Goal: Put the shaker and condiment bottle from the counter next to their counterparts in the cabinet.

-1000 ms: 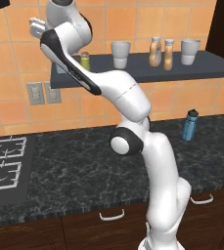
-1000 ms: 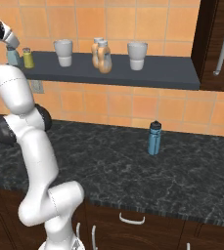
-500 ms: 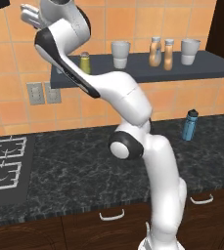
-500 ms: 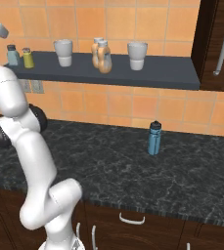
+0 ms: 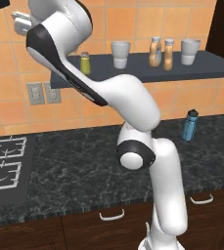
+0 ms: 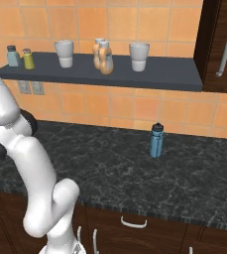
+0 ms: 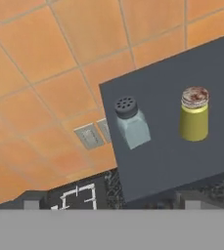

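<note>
The pale blue-grey shaker [image 7: 130,123] stands upright at the left end of the dark grey cabinet shelf [image 7: 182,161], close beside the yellow-green shaker [image 7: 193,114]. Both show from the right too: the shaker [image 6: 12,56] and its counterpart [image 6: 28,59]. My gripper [image 7: 111,207] is open and empty, hovering above and apart from them; it sits high at the left [image 5: 16,22]. Further along the shelf [image 5: 206,68], the slim amber condiment bottle [image 5: 168,53] stands next to the curvy orange bottle [image 5: 155,51].
Two white cups [image 5: 120,53] [image 5: 190,51] stand on the shelf either side of the bottles. A blue bottle [image 6: 156,140] stands on the black counter [image 6: 135,168] near the tiled wall. A stove [image 5: 3,166] lies at the left. Wall outlets [image 5: 42,93] sit under the shelf.
My gripper has drawn back up and to the left, away from the shelf's left end. The pale blue-grey shaker stays standing beside the yellow-green one.
</note>
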Tool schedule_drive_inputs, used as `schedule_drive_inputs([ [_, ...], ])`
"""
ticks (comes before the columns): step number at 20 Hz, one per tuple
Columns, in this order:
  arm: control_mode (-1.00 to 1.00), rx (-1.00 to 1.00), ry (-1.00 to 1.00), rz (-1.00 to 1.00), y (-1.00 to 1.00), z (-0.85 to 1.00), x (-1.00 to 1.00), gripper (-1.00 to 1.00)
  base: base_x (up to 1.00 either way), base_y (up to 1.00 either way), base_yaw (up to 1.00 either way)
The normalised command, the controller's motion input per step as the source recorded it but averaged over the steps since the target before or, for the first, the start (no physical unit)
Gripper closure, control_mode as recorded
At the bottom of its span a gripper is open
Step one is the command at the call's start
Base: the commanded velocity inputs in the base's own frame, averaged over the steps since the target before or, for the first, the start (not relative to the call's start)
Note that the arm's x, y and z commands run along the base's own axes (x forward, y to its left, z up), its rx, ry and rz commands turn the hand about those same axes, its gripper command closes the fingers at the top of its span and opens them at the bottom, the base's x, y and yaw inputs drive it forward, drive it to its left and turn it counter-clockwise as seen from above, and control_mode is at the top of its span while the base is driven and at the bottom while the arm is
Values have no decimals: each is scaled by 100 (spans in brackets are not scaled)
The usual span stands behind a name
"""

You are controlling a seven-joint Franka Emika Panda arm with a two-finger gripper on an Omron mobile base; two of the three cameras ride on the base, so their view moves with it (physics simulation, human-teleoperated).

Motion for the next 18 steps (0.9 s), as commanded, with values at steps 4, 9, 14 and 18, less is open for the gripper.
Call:
schedule_drive_inputs([
  [4,-100,4,0,0,-26,-96,-100,-100,0,0,0],
  [9,-100,10,-3,0,-36,-89,-100,-100,0,0,0],
  [14,-100,14,-3,0,-46,-89,-100,-100,0,0,0],
  [18,-100,15,-3,0,-46,-91,-100,-100,0,0,0],
])
